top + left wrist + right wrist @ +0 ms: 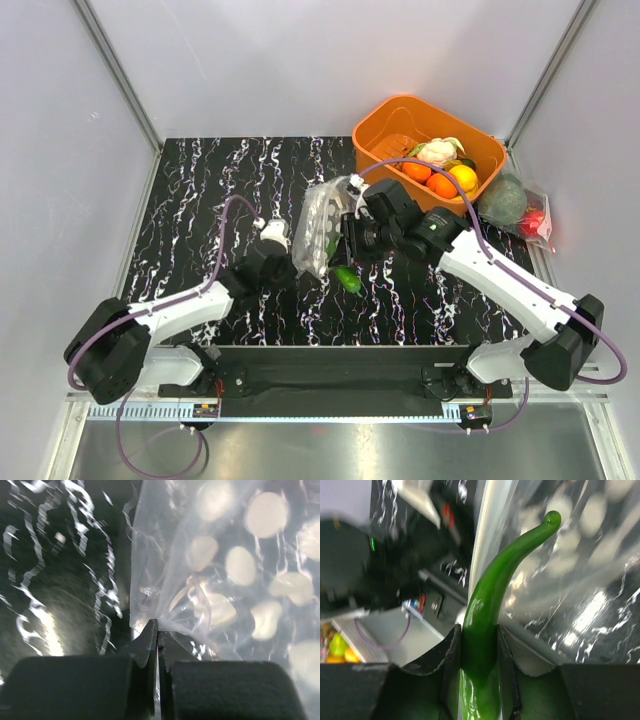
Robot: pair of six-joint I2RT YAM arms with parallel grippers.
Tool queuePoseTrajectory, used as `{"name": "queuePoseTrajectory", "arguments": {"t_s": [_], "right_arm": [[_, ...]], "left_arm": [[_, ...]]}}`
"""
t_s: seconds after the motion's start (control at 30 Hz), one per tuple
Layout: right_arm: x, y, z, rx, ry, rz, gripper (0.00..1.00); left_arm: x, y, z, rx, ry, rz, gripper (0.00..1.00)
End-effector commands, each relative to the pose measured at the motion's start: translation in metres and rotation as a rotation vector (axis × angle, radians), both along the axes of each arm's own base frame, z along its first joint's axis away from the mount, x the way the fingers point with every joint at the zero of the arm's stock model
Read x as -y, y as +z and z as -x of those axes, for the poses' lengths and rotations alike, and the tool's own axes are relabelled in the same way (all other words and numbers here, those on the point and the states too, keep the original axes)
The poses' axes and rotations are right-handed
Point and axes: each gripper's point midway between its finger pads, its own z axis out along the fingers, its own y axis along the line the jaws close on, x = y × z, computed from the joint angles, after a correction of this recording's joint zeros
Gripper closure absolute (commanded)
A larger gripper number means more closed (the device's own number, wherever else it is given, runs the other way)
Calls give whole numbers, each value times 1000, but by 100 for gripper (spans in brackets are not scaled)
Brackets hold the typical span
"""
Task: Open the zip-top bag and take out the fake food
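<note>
Over the black marbled desk [200, 190], the left hand [157, 632] pinches the zip-top bag [322, 225] while the right hand [479, 640], at its three o'clock, clamps the green vegetable [492, 590], seemingly mid-extraction and needing a clean pull clear.

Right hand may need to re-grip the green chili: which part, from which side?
Take the green chili across its thick, straight lower body, where the right hand clamps it now, coming from the end away from the stem. The stem end tapers and curves, with the zip-top bag behind it, so a grip there would likely slip or catch plastic.
</note>
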Motion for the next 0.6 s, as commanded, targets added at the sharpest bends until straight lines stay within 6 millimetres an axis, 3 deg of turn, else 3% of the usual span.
{"name": "queuePoseTrajectory", "arguments": {"t_s": [0.0, 0.2, 0.3, 0.43, 0.57], "right_arm": [[8, 42, 35, -1, 129, -83, 100], [26, 64, 54, 26, 160, -97, 100], [43, 74, 49, 105, 115, -51, 100], [70, 78, 24, 246, 0, 61, 100], [81, 74, -8, 323, -62, 144, 100]], "left_arm": [[4, 19, -22, 30, -6, 41, 100], [-2, 10, -31, 9, -9, 3, 100], [-1, 10, -30, 11, -20, -1, 100], [-6, 12, -23, 10, -36, -11, 100], [-9, 26, -19, 44, -62, -8, 100]]}}
